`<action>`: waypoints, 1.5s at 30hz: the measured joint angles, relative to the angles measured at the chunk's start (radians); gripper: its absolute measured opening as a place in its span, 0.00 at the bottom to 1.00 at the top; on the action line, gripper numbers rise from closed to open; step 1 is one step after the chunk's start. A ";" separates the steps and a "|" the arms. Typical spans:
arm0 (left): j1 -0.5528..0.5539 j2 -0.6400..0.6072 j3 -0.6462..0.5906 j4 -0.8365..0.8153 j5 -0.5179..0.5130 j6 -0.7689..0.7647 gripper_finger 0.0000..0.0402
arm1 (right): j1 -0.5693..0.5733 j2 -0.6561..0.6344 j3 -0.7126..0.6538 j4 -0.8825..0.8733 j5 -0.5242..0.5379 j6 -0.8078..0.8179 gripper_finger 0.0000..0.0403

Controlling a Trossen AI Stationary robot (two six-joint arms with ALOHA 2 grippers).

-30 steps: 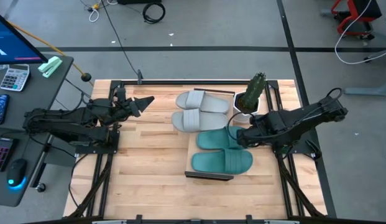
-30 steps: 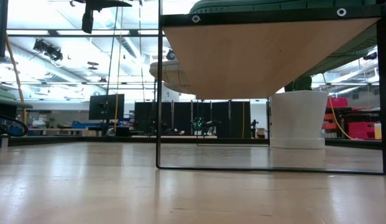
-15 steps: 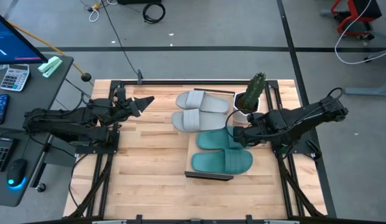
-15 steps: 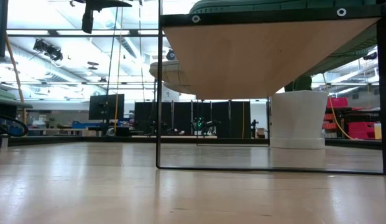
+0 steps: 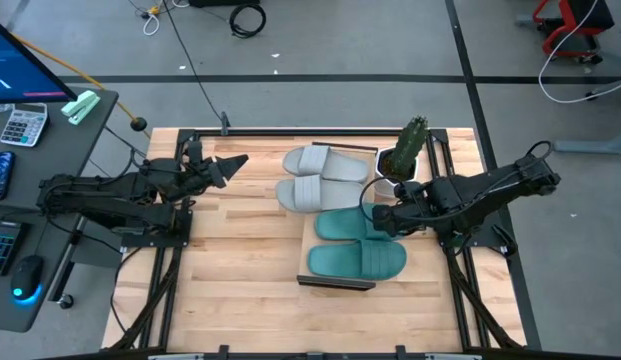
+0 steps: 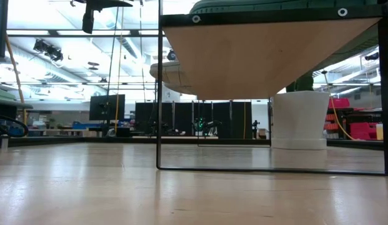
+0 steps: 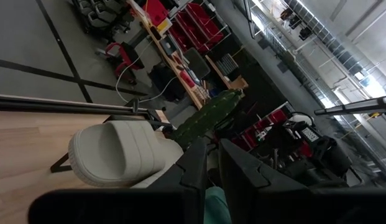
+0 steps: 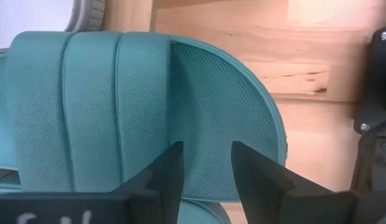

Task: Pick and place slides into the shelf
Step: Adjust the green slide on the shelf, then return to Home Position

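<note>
Two light grey slides (image 5: 312, 177) and two teal slides (image 5: 355, 243) lie sole-down side by side on the shelf (image 5: 306, 238), a raised light-wood board on thin dark legs (image 6: 159, 125). My right gripper (image 5: 380, 215) hangs open, pointing steeply down over the right end of the farther teal slide (image 8: 180, 112). Its fingers (image 8: 171, 171) stand above the footbed beside the strap, and no touch shows. My left gripper (image 5: 237, 161) is shut and held level above the table's left half, pointing toward the grey slides (image 7: 118, 152).
A cactus in a white pot (image 5: 403, 152) stands at the shelf's far right corner, close behind my right gripper; the pot (image 6: 298, 120) also shows in the low view. Bare wooden tabletop (image 5: 240, 250) lies to the shelf's left and near side.
My right gripper has tipped a little further downward and edged toward the table's left over the farther teal slide, staying open. The slides and my left arm have kept still.
</note>
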 joint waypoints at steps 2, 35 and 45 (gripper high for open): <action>0.000 0.000 0.000 0.000 0.000 0.000 0.12 | 0.000 0.000 0.000 0.006 0.000 -0.002 0.35; 0.000 0.000 0.000 -0.001 0.000 0.015 0.09 | 0.045 -0.160 0.002 -0.088 -0.033 -0.041 0.09; 0.000 0.000 0.000 0.000 0.014 0.098 0.04 | 0.115 -0.289 0.002 -0.049 0.143 -0.470 0.01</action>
